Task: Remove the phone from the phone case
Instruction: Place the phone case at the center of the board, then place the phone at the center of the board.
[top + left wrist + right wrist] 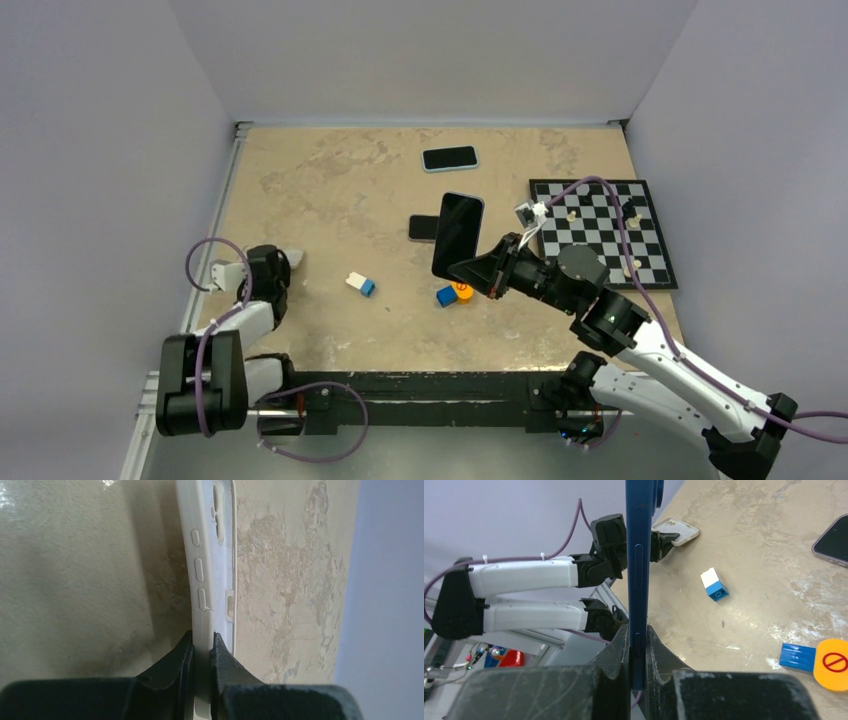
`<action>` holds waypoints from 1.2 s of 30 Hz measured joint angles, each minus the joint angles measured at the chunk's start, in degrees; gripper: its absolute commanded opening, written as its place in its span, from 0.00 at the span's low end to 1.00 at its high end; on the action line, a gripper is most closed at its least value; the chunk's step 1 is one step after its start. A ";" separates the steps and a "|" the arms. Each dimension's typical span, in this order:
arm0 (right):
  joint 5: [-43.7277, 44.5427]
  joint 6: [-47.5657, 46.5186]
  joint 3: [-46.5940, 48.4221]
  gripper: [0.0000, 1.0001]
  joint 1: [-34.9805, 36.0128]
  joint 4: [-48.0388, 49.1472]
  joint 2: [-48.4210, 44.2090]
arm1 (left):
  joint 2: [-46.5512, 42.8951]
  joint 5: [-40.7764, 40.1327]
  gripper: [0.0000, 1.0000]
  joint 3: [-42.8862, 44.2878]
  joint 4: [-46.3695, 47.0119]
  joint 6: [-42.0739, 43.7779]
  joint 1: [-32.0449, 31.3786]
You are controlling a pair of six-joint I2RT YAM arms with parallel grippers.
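Light: soft, even, from above; the desk (pixel 330 200) is brightly lit.
Shadow: a diffuse one is cast left of the phone case (pixel 210 560).
Glare: a small sheen is seen top-left in the left wrist view.
Focus: the left end effector (pixel 202 636) is softened near the lens.

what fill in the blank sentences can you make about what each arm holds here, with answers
1. The left gripper is shut on a ____ phone case.
2. The right gripper is shut on a phone whose side is ____.
3. The chessboard lies on the ____ side of the table, seen from above.

Missing words: white; blue; right
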 measured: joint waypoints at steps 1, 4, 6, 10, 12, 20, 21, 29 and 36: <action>-0.11 -0.61 0.00 0.00 0.00 -0.57 -0.15 | 1.81 0.17 0.00 -0.87 3.63 0.02 0.48; -0.33 -1.97 0.04 0.00 0.00 -2.10 -0.61 | 6.34 1.01 0.03 -2.54 11.89 0.17 1.70; -0.33 -2.71 0.04 0.00 0.00 -2.71 -0.68 | 8.41 1.20 0.11 -2.84 15.52 0.59 1.99; -0.31 -4.37 0.07 0.00 0.00 -4.00 -0.68 | 9.40 1.05 0.30 -2.82 17.66 0.63 2.40; -0.31 -5.16 0.26 0.00 0.00 -4.83 -0.68 | 9.07 0.83 0.55 -2.32 16.46 1.14 2.75; 0.02 -8.81 0.94 0.00 0.00 -7.69 -0.42 | 1.09 -0.72 1.00 10.29 -10.36 -0.28 3.08; 0.20 -9.57 1.49 0.00 0.00 -8.57 -0.11 | 0.31 -0.96 1.00 13.18 -15.39 -0.85 3.10; 6.16 -17.25 6.78 0.00 0.00 -16.17 3.67 | -0.15 -2.45 1.00 33.20 -49.44 -2.14 3.10; 10.88 -24.94 10.91 0.00 0.00 -25.70 9.84 | -6.21 6.93 1.00 32.92 -48.46 14.45 2.29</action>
